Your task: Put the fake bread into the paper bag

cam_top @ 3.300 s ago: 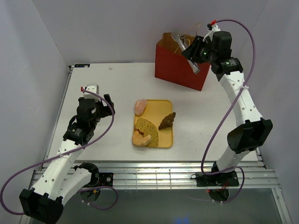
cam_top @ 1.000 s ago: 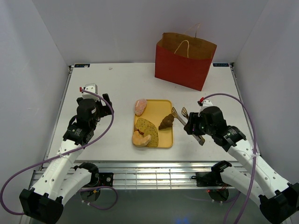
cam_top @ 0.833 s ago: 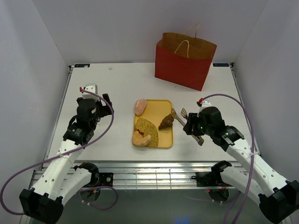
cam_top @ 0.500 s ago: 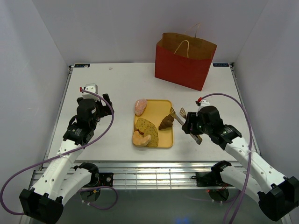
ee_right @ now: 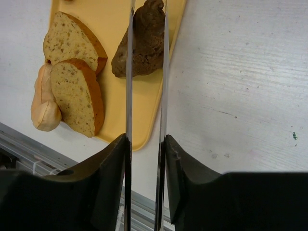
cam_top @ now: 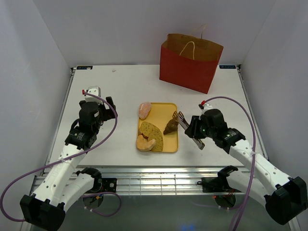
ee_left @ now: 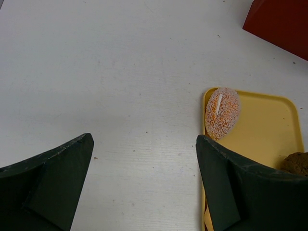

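Observation:
The red paper bag [cam_top: 191,61] stands open at the back right. The fake bread lies on a yellow tray [cam_top: 166,111]: a pinkish roll [cam_top: 144,109], speckled slices [cam_top: 152,134], a tan roll [cam_top: 143,143] and a dark brown croissant [cam_top: 171,126]. My right gripper [cam_top: 195,130] is shut on metal tongs [cam_top: 182,119], just right of the tray. In the right wrist view the tong arms [ee_right: 129,72] run over the croissant [ee_right: 144,41], their tips out of frame. My left gripper [cam_top: 108,107] is open and empty, left of the tray. In its wrist view it [ee_left: 144,138] hovers over bare table.
The bag's cord handles [cam_top: 188,47] hang at its open mouth. The table's near metal rail [cam_top: 159,173] lies just below the tray. The left wrist view shows the pinkish roll [ee_left: 221,111], the tray corner [ee_left: 264,130] and the bag's base [ee_left: 281,21].
My right arm has come down from the bag's mouth to the tray's right side. Over the last second it has shifted the tongs left, onto the croissant. The left arm has not moved.

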### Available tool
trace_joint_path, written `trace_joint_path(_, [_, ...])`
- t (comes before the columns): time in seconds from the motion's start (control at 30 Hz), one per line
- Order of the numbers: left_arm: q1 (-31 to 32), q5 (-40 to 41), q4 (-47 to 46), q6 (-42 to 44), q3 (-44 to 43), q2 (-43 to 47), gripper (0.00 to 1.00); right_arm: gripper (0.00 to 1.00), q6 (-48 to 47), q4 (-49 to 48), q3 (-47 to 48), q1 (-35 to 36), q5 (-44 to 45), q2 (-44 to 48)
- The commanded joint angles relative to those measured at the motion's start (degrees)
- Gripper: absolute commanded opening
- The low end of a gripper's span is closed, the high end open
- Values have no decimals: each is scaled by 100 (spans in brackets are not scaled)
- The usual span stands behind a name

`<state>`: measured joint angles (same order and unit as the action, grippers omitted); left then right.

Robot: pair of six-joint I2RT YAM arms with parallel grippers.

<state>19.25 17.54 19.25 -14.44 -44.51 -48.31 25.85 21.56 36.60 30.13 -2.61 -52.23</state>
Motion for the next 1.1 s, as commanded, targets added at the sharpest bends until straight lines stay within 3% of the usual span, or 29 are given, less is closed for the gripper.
trace_joint_path(0.0, [27, -58, -61, 2, -66, 59, 98, 40, 79, -416, 22, 10, -178, 20])
trace_joint_path(0.13, [27, -75, -52, 2, -58, 68, 98, 26, 70, -302, 154, 10, -108, 81])
trace_joint_path(0.53, [27, -84, -52, 2, -66, 112, 98, 9, -97, 85, 1103, 10, -47, 187])
trace_joint_path(0.9, [27, -75, -52, 2, -66, 112, 98, 8, -326, 129, 2842, 2, 235, -463])
trace_joint_path(1.07, [27, -75, -52, 2, -58, 94, 98, 8, -422, 103, 3967, -16, 761, -946])
